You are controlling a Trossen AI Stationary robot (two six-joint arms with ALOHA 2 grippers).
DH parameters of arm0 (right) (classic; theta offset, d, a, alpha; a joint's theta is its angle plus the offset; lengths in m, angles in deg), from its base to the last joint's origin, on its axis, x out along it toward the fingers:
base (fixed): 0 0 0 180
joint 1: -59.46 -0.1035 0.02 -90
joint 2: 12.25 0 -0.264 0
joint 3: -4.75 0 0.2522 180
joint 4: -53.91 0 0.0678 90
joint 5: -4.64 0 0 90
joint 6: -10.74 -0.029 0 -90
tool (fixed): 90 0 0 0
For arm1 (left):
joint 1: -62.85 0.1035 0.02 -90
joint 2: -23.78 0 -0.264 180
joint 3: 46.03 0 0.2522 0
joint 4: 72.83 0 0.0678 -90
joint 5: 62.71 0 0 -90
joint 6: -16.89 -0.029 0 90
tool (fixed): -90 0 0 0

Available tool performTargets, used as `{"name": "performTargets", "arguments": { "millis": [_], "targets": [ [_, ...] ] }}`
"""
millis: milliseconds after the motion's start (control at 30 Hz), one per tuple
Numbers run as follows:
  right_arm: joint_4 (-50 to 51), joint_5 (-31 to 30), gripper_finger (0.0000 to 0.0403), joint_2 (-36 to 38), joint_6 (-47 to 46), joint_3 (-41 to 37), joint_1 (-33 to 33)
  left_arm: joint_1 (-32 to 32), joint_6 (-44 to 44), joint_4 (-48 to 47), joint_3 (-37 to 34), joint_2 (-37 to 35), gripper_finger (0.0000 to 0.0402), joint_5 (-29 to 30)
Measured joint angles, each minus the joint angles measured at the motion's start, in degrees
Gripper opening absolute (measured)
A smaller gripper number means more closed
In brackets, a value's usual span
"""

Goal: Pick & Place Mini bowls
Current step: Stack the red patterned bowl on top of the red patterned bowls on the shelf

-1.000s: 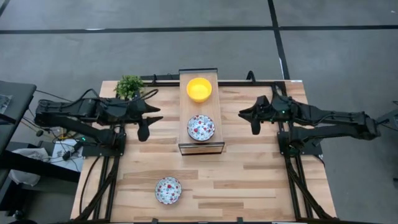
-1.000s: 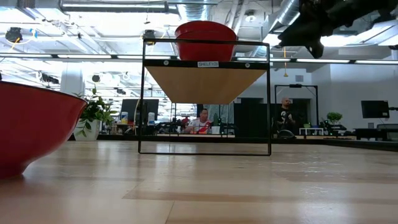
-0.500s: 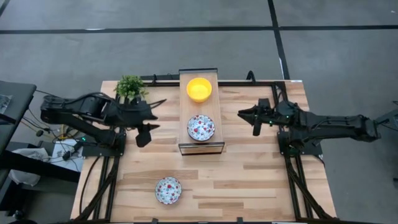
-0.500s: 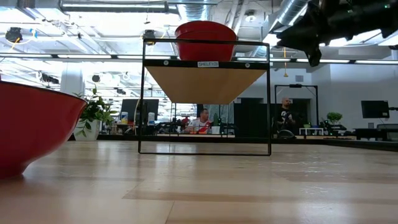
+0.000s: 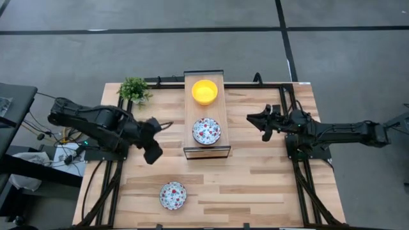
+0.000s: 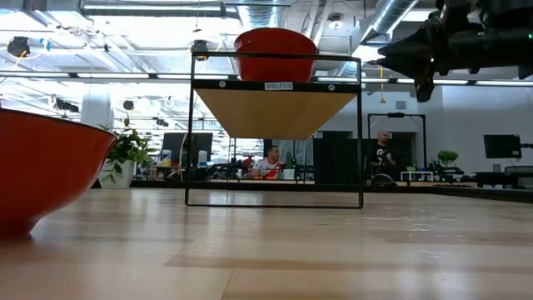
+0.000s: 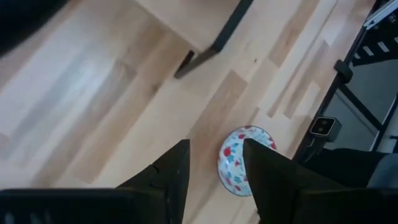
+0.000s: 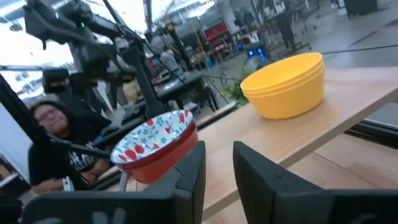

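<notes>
A white floral bowl with a red outer wall [image 5: 172, 195] rests on its foot on the table near the near edge; it also shows as the floral bowl [image 7: 245, 160] and the red bowl [image 6: 42, 171]. A second floral bowl [image 5: 206, 130] and a yellow bowl [image 5: 204, 91] stand on the raised wooden shelf [image 5: 220, 148]. My left gripper [image 5: 153, 153] hangs open left of the shelf's near end, above bare table, with the near bowl beyond its tips [image 7: 216, 146]. My right gripper [image 5: 262, 125] is open in the air right of the shelf, pointing at the shelf bowls [image 8: 217, 152].
A small green potted plant [image 5: 133, 88] stands at the far left corner. The shelf's black wire frame [image 6: 360, 125] lifts the board above the table. Bare wood lies between the shelf and the near bowl. People sit in the room behind the table.
My left gripper has moved toward the table's near edge and a little toward the shelf, tipping downward, as its elbow moved to the right. My right gripper has sunk slightly beside the shelf while its arm has flattened out. The bowls have kept still.
</notes>
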Motion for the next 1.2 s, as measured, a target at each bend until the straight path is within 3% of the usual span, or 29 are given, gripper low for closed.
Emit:
{"name": "performTargets", "arguments": {
  "millis": [267,500,800,1067,1200],
  "targets": [
    [-2.3,0.1,0.0070,1.4,-1.0,-3.0,0.0,-7.8,14.3,1.0,-5.9,1.0,0.0147,0.1],
    [-3.1,-0.1,0.0070,1.4,-2.8,-5.8,-2.3,-13.5,19.3,12.6,-15.3,1.0,0.0147,1.8],
    [-3.0,-0.1,0.0070,1.2,-2.7,-6.8,-3.8,-15.2,24.7,22.2,-24.6,1.0,0.0147,-2.9],
    [-3.0,-0.1,0.0070,1.2,-2.5,-6.8,-3.2,-15.3,27.7,33.1,-29.5,0.9,0.0147,-2.8],
    [-3.0,-0.1,0.0070,1.2,-2.5,-6.8,-3.2,-15.2,33.3,33.7,-31.3,0.9,0.0147,-2.5]
  ]
}}
